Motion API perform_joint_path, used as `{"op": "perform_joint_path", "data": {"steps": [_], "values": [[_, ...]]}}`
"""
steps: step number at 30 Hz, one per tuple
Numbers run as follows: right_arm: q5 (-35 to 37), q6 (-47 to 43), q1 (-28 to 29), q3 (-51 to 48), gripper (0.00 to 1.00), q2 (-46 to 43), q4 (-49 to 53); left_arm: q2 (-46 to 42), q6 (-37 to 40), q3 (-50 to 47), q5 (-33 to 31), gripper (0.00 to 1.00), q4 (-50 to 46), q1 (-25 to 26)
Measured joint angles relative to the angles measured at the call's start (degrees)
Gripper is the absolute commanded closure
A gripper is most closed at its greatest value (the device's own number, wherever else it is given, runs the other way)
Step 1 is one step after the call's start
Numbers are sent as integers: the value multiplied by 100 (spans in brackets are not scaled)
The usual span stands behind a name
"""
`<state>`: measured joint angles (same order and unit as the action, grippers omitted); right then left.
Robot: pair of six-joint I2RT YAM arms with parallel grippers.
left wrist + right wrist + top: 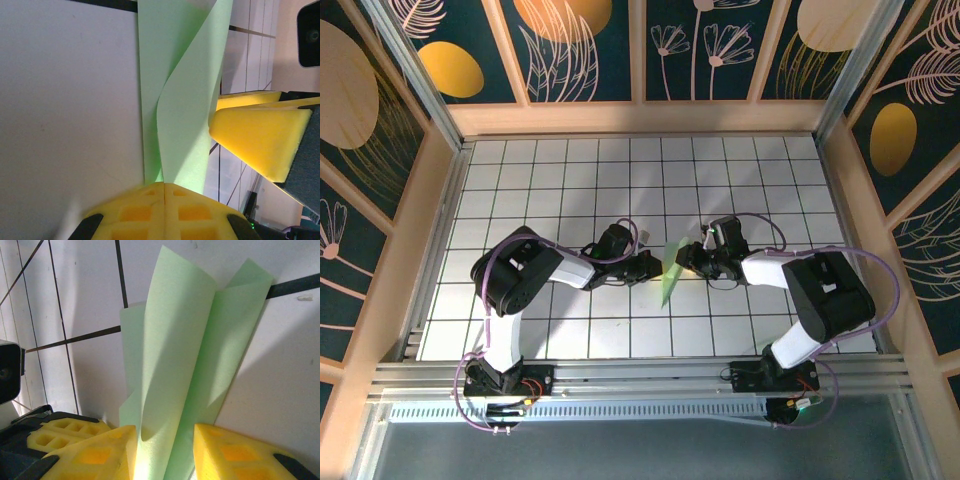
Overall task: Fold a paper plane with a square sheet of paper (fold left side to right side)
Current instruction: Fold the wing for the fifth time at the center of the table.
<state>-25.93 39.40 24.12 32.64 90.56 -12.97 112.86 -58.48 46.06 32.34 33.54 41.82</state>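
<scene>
Left arm (535,275) and right arm (825,290) rise from the lower edge of the top view and meet at the centre of the white gridded table (570,170); between them stands the light green paper plane (670,272), slim, its point toward the lower edge; the left gripper (164,187) has its yellow pads pressed together on the paper's end; the right gripper (165,440) has its pads apart, with the loose folds between them.

Folded sheet of paper (672,268): mid-bench (570,170), held up between the two hands. Left hand (653,268): on its left, pinching its edge. Right hand (690,258): on its right, one finger either side.
</scene>
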Motion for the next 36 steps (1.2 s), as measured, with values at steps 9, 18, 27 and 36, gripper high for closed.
{"op": "perform_joint_path", "data": {"steps": [9, 18, 27, 36], "values": [[232, -7, 74, 0, 65, -70, 50, 44, 114, 133, 46, 98, -175, 0], [509, -149, 74, 37, 75, -544, 387, 55, 197, 219, 46, 97, -330, 0], [555, -306, 442, 671, 93, -348, 595, 55, 278, 249, 44, 97, -398, 0], [702, -297, 503, 772, 94, 116, 745, 55, 282, 251, 39, 98, -398, 0]]}}
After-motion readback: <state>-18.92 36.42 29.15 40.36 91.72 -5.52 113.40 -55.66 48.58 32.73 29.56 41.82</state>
